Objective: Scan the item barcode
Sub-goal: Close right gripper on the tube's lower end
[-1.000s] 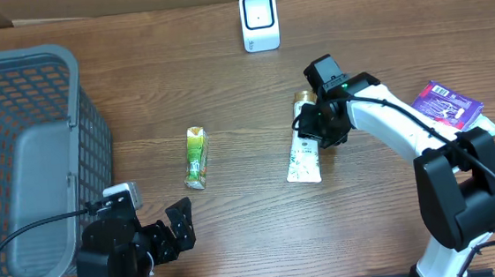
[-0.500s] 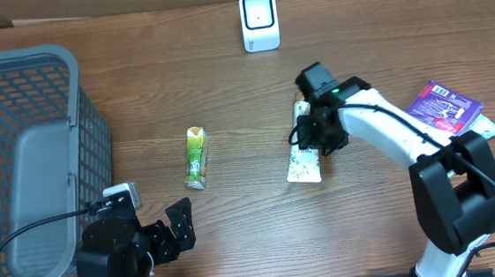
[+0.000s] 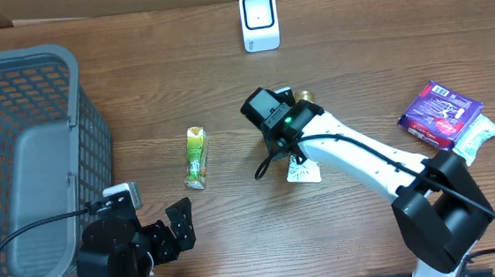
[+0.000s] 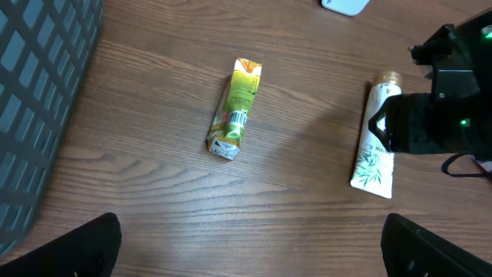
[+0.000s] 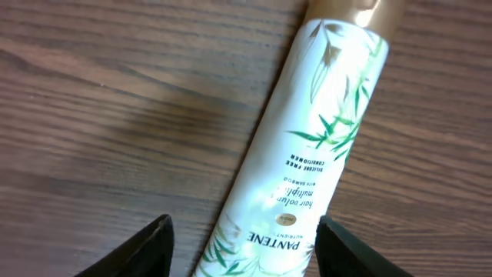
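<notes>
White shampoo tube (image 5: 307, 154) flat on table (image 5: 92, 92), right hand (image 5: 242, 231) open astride it, left hand (image 4: 250, 231) wide open

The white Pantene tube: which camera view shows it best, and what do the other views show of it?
The right wrist view: the tube is close up, label readable. The left wrist view shows it nearly whole but small. Overhead, the right arm covers all but its gold cap and flat end.
</notes>
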`<action>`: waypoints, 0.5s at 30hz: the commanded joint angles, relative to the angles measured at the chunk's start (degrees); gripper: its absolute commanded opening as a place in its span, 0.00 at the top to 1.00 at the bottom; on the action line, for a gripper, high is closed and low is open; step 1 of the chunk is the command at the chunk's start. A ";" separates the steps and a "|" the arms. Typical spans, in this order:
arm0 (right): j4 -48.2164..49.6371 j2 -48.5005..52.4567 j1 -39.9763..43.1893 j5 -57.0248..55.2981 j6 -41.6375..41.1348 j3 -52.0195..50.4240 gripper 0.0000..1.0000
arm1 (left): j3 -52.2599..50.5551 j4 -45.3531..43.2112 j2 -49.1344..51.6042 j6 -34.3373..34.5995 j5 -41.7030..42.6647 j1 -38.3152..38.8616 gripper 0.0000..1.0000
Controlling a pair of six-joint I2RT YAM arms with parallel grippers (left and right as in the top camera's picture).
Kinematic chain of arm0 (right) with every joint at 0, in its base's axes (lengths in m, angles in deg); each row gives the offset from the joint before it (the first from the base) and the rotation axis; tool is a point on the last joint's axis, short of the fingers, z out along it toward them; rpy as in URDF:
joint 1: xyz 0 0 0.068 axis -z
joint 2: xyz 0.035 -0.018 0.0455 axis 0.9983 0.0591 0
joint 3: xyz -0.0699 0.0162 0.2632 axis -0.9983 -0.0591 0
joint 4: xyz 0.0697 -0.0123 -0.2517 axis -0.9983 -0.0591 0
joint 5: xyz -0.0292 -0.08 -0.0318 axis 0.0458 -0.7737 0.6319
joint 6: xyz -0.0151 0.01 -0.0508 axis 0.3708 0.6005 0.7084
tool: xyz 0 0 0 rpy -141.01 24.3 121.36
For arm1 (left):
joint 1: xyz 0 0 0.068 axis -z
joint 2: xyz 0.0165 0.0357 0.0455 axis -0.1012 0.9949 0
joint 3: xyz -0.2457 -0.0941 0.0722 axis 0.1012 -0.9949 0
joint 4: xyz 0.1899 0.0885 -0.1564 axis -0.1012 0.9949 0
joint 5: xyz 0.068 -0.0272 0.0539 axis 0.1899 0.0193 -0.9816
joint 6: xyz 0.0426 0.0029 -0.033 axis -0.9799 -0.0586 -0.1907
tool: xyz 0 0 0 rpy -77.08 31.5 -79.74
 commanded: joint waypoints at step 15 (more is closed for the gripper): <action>1.88 7.52 -0.79 -5.42 -2.29 1.18 0.50 | -0.17 -0.07 -0.33 -0.11 -0.74 0.02 0.00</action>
